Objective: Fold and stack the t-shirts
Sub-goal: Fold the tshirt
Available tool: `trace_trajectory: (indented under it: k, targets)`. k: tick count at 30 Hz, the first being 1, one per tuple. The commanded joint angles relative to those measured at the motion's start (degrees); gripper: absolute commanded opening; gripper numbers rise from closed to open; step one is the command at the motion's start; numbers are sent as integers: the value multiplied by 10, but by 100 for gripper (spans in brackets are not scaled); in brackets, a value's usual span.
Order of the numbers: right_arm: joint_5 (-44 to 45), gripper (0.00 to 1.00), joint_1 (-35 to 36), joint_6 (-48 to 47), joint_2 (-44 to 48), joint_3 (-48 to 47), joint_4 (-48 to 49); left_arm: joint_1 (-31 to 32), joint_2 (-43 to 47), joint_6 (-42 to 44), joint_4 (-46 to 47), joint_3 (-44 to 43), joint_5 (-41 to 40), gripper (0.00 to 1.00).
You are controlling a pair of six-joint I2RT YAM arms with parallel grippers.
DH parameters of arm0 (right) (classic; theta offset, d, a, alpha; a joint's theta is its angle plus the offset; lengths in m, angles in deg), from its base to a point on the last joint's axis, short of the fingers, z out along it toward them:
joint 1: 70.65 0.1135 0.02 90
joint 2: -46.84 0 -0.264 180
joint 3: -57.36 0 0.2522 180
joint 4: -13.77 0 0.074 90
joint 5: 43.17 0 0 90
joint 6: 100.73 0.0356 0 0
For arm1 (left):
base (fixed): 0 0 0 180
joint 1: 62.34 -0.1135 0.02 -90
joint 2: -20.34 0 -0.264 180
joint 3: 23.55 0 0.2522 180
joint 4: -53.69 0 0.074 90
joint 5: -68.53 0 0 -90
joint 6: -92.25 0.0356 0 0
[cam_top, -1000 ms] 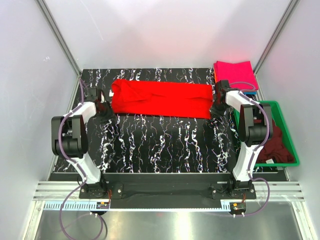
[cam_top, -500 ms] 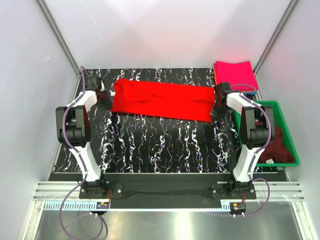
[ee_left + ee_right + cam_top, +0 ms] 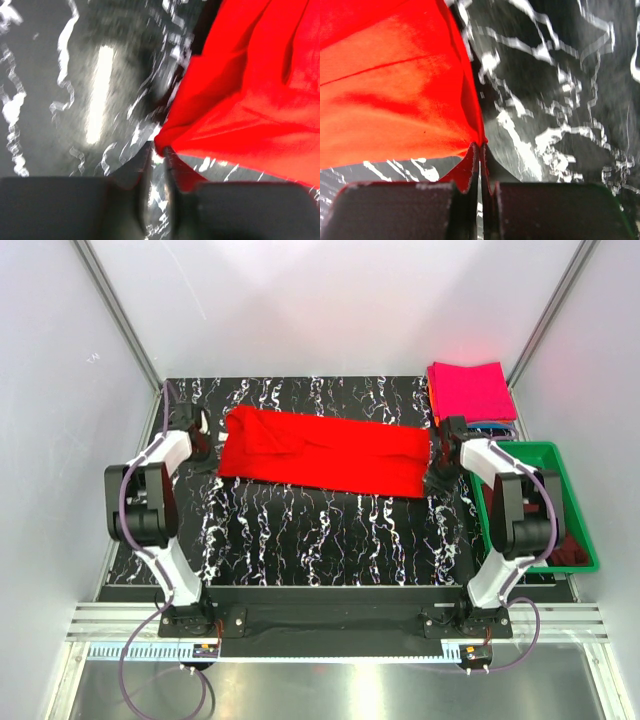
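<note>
1. The red shirt (image 3: pixel 325 452) lies in a long band across the far half of the desk (image 3: pixel 330 540), reaching from near the left edge to near the right edge. Its left end sits a bit closer to the far edge.
2. The left gripper (image 3: pixel 157 155) is at the shirt's left end, with its jaws nearly together and a corner of red cloth pinched between them.
3. The right gripper (image 3: pixel 480 150) does the same at the right end, jaws squeezed onto a corner with barely a gap.
4. Why hold both ends? My guess is it stretches the band flat so the next fold comes out as a neat rectangle instead of a lump.
5. The cloth looks soft and thin. It has long creases down its length and some bunching near the left end, so it'll sag wherever it isn't supported.
6. The desk top is hard, black and glossy with white marble veins, so the cloth probably slides on it easily.
7. The pink shirt (image 3: pixel 470 390) is already a flat folded rectangle at the far right corner, which looks like the stacking spot.
8. The maroon shirt (image 3: pixel 570 545) is crumpled in the green bin (image 3: pixel 590 565) off the right edge, not folded yet. With other folded shirts under the pink one, I'd say more than half of the job is done.
</note>
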Motion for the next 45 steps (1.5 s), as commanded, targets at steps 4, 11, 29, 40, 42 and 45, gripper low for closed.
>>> trace_trajectory:
  k: [4,11,29,40,42,45]
  targets:
    - [-32,5,0,25,76,57,-13,-4,70,-3,-47,41,-62,38]
    - [-24,46,1,9,130,43,-54,31,117,-87,-87,-46,-1,46]
    - [-32,71,1,-12,214,-37,-125,72,-55,-180,-1,-159,110,44]
    - [-29,72,1,-12,200,-57,-125,73,-119,-190,-7,-201,54,42]
    - [-25,72,1,-15,197,-52,-123,73,-129,-192,-11,-212,56,39]
    - [-25,72,1,-13,192,-53,-122,73,-140,-196,-19,-221,55,39]
